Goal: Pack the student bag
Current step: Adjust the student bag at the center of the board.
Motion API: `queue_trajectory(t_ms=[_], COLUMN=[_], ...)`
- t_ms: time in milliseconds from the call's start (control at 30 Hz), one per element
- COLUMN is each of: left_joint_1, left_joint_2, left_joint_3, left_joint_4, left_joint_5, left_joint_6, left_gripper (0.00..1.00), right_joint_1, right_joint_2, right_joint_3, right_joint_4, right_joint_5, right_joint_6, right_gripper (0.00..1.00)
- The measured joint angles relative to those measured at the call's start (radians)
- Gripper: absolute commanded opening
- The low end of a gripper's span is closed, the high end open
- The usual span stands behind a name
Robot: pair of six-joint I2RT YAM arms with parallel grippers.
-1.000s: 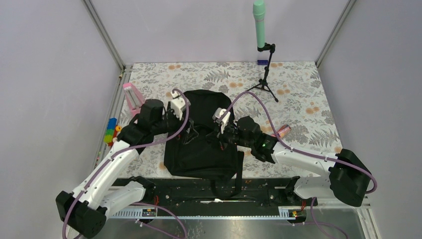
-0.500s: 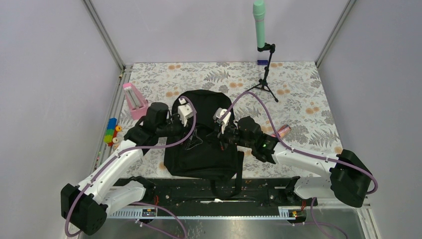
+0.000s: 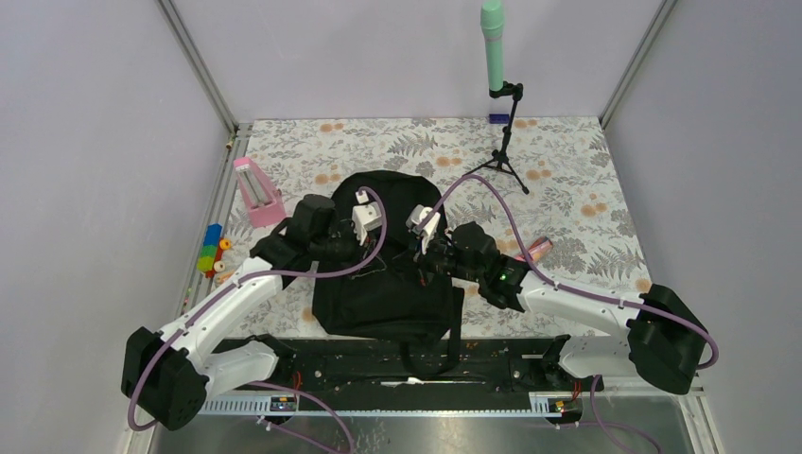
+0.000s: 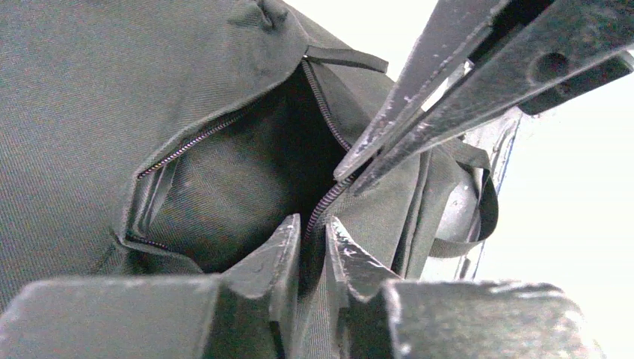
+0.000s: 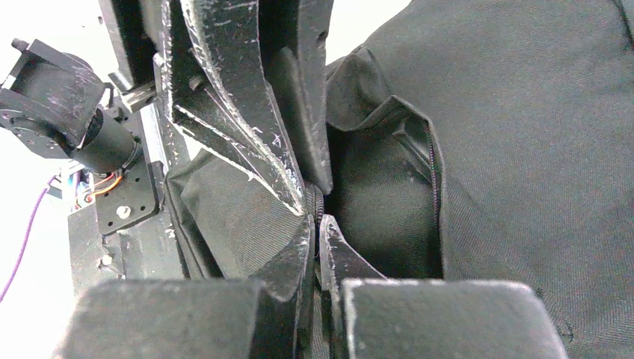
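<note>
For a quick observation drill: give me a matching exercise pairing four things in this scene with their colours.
Things:
1 student bag
2 tube on the tripod
3 upright holder by the left rail
4 table cover

Colours:
A pink
B grey leaf print
C black
D mint green

Pairs: 1-C, 2-D, 3-A, 4-B.

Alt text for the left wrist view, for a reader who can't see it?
The left gripper, nearly shut, pinches the zip edge of the opening in a black backpack. The right gripper reaches in from the upper right, shut on the same zip edge just above.
</note>
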Motion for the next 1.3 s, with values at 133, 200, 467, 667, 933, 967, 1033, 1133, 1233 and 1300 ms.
queue_trajectory(t_ms=[133, 200, 467, 667, 933, 967, 1033, 1133, 1233, 1300], left_joint_1=[-0.014, -0.019, -0.031, -0.052, -0.088, -0.090, -0.096, -0.105, -0.115, -0.119], left_joint_2=[0.000, -0.002, -0.060, -0.084, -0.092, -0.093, -0.095, -0.095, -0.095, -0.095], left_joint_3=[0.000, 0.001, 0.000, 0.000, -0.001, -0.001, -0.001, -0.001, -0.001, -0.001], left_joint_4=[0.003, -0.006, -0.037, -0.051, -0.054, -0.054, -0.054, -0.056, -0.059, -0.060], left_joint_5=[0.010, 0.002, -0.082, -0.135, -0.183, -0.188, -0.196, -0.206, -0.212, -0.217], left_joint_6=[-0.003, -0.002, -0.004, -0.006, -0.008, -0.008, -0.008, -0.008, -0.008, -0.008], left_gripper=[0.00, 0.00, 0.00, 0.00, 0.00, 0.00, 0.00, 0.00, 0.00, 0.00], right_joint_1=[0.004, 0.008, -0.027, -0.229, -0.642, -0.671, -0.737, -0.788, -0.811, -0.820], right_joint_2=[-0.010, -0.029, -0.209, -0.356, -0.343, -0.326, -0.268, -0.171, -0.069, -0.014], right_joint_3=[-0.003, -0.002, 0.012, -0.024, -0.087, -0.088, -0.088, -0.084, -0.060, -0.034], right_joint_4=[-0.016, -0.047, -0.338, -0.587, -0.746, -0.749, -0.748, -0.744, -0.742, -0.737], right_joint_5=[0.036, 0.071, 0.400, 0.606, 0.661, 0.657, 0.650, 0.621, 0.602, 0.591], right_joint_6=[0.018, 0.038, 0.187, 0.331, 0.415, 0.418, 0.424, 0.425, 0.425, 0.428], right_gripper=[0.42, 0.59, 0.84, 0.96, 0.94, 0.92, 0.88, 0.84, 0.82, 0.81])
